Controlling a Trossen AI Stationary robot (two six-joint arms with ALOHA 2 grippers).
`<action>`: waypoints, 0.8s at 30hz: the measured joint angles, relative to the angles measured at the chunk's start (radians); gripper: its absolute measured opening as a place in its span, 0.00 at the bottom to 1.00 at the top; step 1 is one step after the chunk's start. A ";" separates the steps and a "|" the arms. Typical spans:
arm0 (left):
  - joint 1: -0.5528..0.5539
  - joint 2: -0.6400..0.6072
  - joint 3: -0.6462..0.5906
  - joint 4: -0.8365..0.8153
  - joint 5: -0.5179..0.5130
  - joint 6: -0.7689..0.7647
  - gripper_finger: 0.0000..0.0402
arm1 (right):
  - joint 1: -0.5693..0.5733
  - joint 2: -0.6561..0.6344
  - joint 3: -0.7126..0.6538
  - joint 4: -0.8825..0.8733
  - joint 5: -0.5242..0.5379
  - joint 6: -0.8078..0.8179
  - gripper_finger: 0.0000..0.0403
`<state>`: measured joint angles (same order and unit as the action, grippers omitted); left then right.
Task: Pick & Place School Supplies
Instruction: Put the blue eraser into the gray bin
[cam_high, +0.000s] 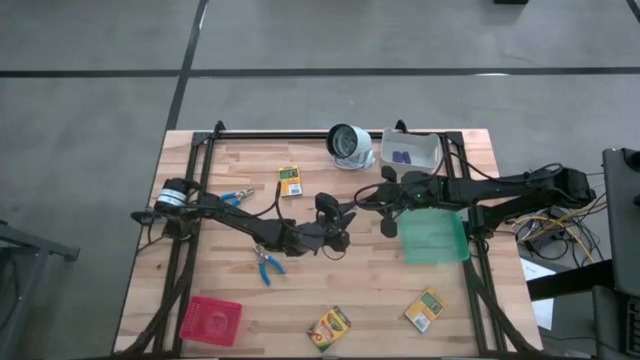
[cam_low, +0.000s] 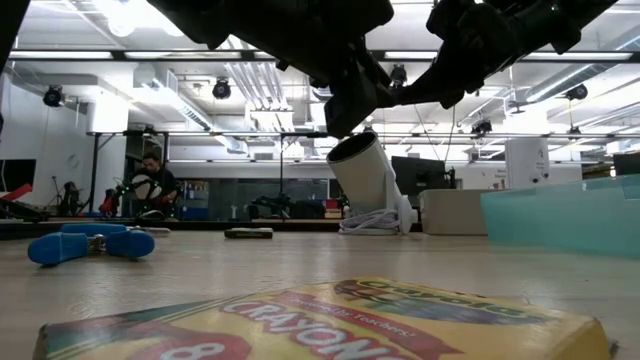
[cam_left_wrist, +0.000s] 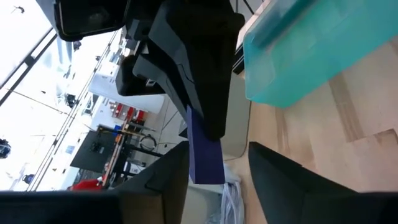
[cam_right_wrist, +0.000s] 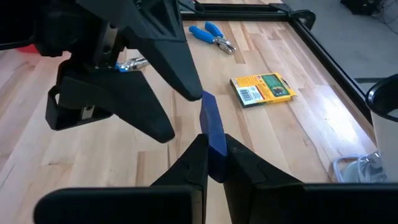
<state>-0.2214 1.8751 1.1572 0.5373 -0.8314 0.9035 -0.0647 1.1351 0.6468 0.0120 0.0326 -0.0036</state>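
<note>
Above the table's middle my two grippers meet tip to tip. My right gripper (cam_right_wrist: 215, 144) is shut on a thin purple piece (cam_right_wrist: 209, 118). My left gripper (cam_left_wrist: 217, 154) is open, one finger on either side of the piece's (cam_left_wrist: 205, 152) free end. Crayon boxes lie flat on the table at the far left (cam_high: 289, 181), near middle (cam_high: 328, 327) and near right (cam_high: 424, 310). Two blue-handled tools (cam_high: 268, 266) (cam_high: 237, 198) lie at the left. More purple pieces (cam_high: 402, 156) sit in the white bin (cam_high: 412, 150). My right gripper pinches one end of the purple piece (cam_right_wrist: 212, 138) between its two fingers, coming from the table's right side. The piece sticks out beyond the fingertips toward my left gripper, clear of the table. My left gripper: one finger (cam_left_wrist: 171, 171) stands close against the piece; whether it touches I cannot tell.
A clear green tray (cam_high: 433, 237) lies under my right arm. A red tray (cam_high: 211, 320) sits at the near left corner. A white-grey round object (cam_high: 350, 145) stands at the far edge beside the bin.
</note>
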 joint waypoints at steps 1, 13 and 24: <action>0.000 0.000 0.000 0.000 -0.001 -0.005 0.44 | 0.000 0.000 0.000 0.000 -0.001 0.000 0.06; 0.001 0.000 0.000 0.001 -0.006 -0.017 0.50 | 0.001 0.000 0.000 0.000 -0.004 0.001 0.06; -0.029 -0.044 0.000 -0.009 -0.464 -0.021 0.50 | 0.001 -0.003 0.000 -0.014 0.171 0.091 0.06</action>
<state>-0.2508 1.8310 1.1572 0.5282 -1.2955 0.8826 -0.0639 1.1322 0.6468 -0.0021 0.2032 0.0879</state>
